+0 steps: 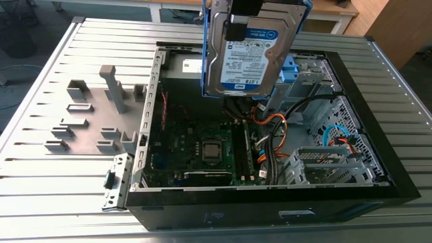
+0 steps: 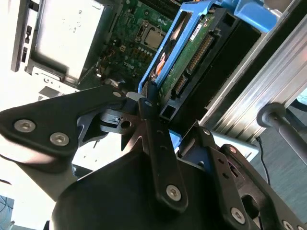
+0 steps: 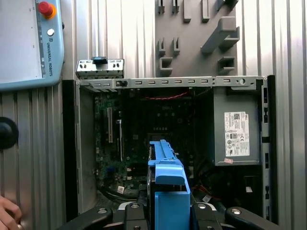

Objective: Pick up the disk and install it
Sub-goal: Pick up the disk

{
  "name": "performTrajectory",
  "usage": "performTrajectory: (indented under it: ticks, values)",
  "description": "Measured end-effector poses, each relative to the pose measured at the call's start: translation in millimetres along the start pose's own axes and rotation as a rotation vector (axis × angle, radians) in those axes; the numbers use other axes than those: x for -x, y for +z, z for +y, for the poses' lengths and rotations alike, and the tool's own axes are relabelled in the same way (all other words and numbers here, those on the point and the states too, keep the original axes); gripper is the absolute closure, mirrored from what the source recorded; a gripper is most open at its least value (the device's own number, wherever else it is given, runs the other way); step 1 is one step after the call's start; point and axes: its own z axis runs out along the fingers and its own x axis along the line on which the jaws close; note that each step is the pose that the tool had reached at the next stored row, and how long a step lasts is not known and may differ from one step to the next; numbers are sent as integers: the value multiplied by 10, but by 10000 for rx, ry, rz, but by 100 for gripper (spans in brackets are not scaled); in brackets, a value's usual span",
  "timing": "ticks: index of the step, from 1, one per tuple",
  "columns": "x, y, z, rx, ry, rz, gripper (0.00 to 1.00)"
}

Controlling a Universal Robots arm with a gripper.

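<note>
Silver disk (image 1: 246, 50): one is seen, framed in bright blue; it is held upright above the open computer case, with its white-and-blue label turned toward the exterior view.
Gripper (image 2: 172, 117): one is seen; the disk is pinched between its two black fingers (image 2: 153, 143), one set against each side of the blue frame, as shown in both wrist views.
Computer case (image 1: 270, 210): one, black, is laid on its side with the cover off on the ribbed metal surface (image 1: 40, 167).
Inside the case: one green motherboard (image 1: 196, 136) and one grey metal box with a white sticker (image 3: 237, 129) are seen; one bundle of orange and black cables (image 1: 273, 126) is gathered just below the disk.
In the way: a metal drive cage with a blue clip (image 1: 290, 68) is partly hidden behind the disk.
Fixture plate (image 1: 88, 116): one, grey, with raised blocks, is laid beside the case at the exterior view's left.
Pendant (image 3: 24, 43): one, with a red button, is seen in the first wrist view; a person's hand (image 3: 7, 215) is seen near it.
</note>
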Motion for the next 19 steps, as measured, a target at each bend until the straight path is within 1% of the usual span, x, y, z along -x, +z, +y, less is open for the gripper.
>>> performTrajectory:
  ticks: [3,9,12,19]
  values:
    - [-27,4,-5,0,0,0,64]
    - [-104,11,-10,0,0,0,64]
    - [-115,14,-10,-1,2,3,64]
    - [-117,14,-8,0,-1,5,64]
